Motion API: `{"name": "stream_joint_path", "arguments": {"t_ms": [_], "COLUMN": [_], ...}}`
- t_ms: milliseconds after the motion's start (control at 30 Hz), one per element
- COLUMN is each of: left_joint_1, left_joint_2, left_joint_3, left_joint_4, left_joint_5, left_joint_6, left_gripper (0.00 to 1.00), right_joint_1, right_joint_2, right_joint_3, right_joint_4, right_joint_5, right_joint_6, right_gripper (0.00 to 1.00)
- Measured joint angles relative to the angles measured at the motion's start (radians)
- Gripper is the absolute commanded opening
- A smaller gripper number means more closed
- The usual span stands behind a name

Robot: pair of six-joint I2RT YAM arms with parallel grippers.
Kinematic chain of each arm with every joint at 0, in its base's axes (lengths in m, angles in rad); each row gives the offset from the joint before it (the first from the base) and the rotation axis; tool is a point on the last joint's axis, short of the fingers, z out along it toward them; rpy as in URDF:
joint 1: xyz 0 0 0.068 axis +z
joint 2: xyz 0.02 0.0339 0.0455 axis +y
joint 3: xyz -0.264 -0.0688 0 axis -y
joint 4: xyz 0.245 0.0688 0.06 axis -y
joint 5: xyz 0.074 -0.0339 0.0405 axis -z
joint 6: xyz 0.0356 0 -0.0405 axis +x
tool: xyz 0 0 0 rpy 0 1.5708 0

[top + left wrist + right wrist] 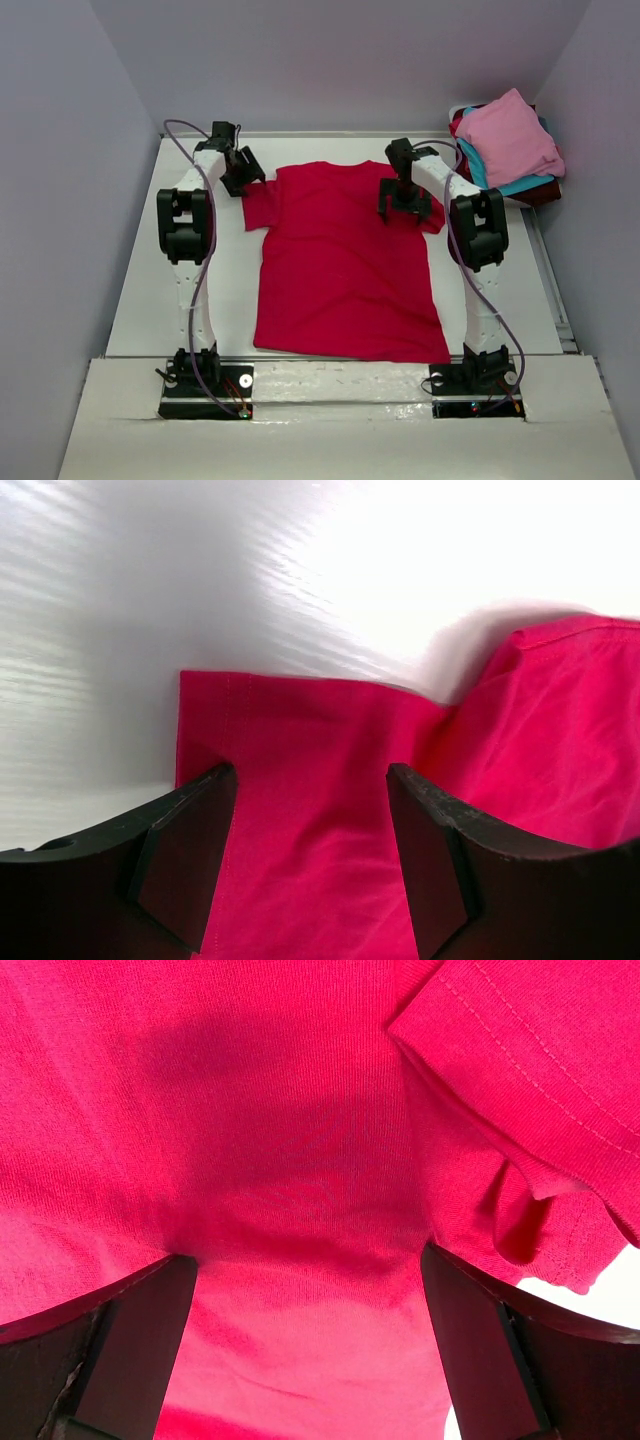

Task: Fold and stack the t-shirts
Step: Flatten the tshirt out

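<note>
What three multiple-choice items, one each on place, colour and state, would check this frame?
1. Where is the stack of folded shirts? A near left; B between the arm bases; C far right.
2. Colour of its top shirt? A white; B light pink; C black.
3. The left gripper is: A open over the sleeve of the red t-shirt; B shut on that sleeve; C holding the pink shirt.
Answers: C, it sits at the top view's upper right; B, pink cloth lies uppermost; A, the wrist view shows parted fingers over the sleeve.
</note>
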Motion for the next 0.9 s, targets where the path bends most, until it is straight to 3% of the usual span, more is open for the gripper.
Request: {"name": "stream_joint_path", "arguments": {"t_ms": [333,900], "left_joint_1": [0.053,0.121], "left_joint_2": [-0.081,-0.074], "left_joint_3": [-0.129,-0.105], "left_joint_4": [0.026,-0.006], "left_joint_5": [-0.043,-0.064], "left_joint_6": [-0.003,0.015], "left_gripper": [0.76,0.76], "right_joint_1": [0.000,0.000], "right_joint_2": [0.021,0.021], "right_joint_3": [0.037,0.037], "right_joint_4": [-0.032,-0.033], "right_joint_5": [0.000,0.001], "right_joint_6": [0.000,0.000], "right_gripper": [1.00,1.00]}}
